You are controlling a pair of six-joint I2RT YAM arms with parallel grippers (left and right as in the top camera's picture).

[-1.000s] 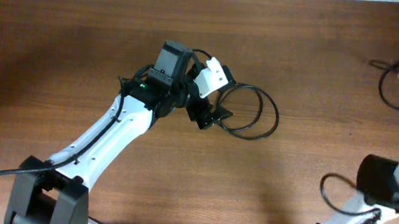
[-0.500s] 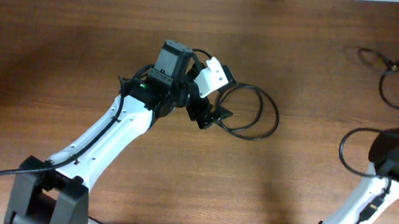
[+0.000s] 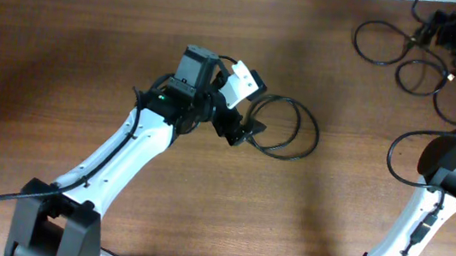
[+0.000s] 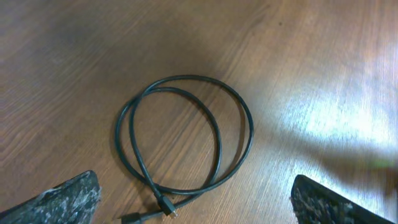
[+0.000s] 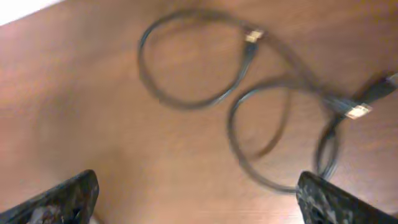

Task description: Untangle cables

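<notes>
Cables (image 3: 408, 58) are found in two places on the table (image 3: 64, 58). Near the middle, a single coiled cable (image 4: 218, 146) is laid flat in a double loop, its plug ends (image 4: 163, 208) crossed at the side nearest the left claw (image 4: 200, 202). That claw is held wide open just beside the coil, on its left in the overhead view. The plug ends are seen between the spread fingers, but no contact can be made out. At the far right corner, tangled cables (image 5: 236, 93) are spread in several overlapping loops. The right claw (image 5: 199, 199) is poised above them, opened wide, with nothing gripped; that wrist view is blurred.
</notes>
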